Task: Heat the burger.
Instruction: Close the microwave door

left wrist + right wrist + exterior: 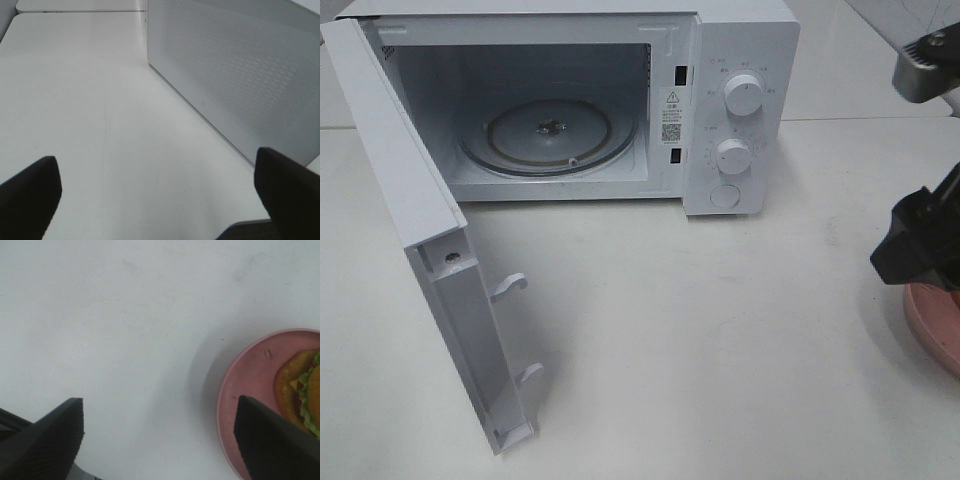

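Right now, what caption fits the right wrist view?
Open claw hovering beside the burger on its pink plate.

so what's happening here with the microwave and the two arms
The white microwave stands with its door swung wide open and its glass turntable bare. The right gripper, jaws open, hovers beside the round pink plate carrying the lettuce-filled burger, not holding it. The left gripper, also open, waits beside the microwave, empty.

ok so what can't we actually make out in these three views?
- Glossy golden-brown burger with green lettuce: right wrist view, cut off by the frame edge and a dark jaw; absent from the high view.
- Round pink plate: high view, cut by the frame edge and hidden under the right arm.
- White microwave's dial markings: high view, too small to read.
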Robot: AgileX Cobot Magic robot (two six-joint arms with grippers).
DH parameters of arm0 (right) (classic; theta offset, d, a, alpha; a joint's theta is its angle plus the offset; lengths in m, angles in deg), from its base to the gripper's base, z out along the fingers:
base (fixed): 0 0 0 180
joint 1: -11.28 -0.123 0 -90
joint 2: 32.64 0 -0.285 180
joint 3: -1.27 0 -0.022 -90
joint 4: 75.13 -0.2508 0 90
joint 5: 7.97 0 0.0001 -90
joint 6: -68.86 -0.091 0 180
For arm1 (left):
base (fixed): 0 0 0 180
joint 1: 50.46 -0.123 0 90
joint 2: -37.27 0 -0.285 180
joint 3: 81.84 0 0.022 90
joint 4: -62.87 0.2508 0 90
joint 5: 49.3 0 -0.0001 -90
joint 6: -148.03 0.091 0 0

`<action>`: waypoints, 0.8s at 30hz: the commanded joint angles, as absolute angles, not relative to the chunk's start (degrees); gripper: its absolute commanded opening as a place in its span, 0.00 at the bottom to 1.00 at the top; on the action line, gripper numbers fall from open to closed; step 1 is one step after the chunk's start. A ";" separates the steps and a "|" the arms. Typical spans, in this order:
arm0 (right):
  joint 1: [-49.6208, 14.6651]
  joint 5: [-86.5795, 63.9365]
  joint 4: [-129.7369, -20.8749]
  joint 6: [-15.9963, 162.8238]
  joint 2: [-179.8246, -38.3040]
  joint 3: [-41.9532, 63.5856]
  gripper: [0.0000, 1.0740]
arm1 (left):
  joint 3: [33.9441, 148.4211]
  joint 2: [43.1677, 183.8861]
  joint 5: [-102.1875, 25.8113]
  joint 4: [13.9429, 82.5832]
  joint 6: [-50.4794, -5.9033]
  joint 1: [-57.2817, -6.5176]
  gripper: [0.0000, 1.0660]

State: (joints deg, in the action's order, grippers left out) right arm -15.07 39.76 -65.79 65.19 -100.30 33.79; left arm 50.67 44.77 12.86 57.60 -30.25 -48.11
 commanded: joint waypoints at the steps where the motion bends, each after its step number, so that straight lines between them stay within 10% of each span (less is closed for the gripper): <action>1: -14.96 41.93 -65.74 65.94 -96.52 33.68 0.73 | 50.56 44.43 12.06 57.54 -30.54 -48.11 0.94; 24: -5.33 44.05 -67.40 65.31 -59.68 46.22 0.71 | 50.56 44.43 12.06 57.54 -30.54 -48.11 0.94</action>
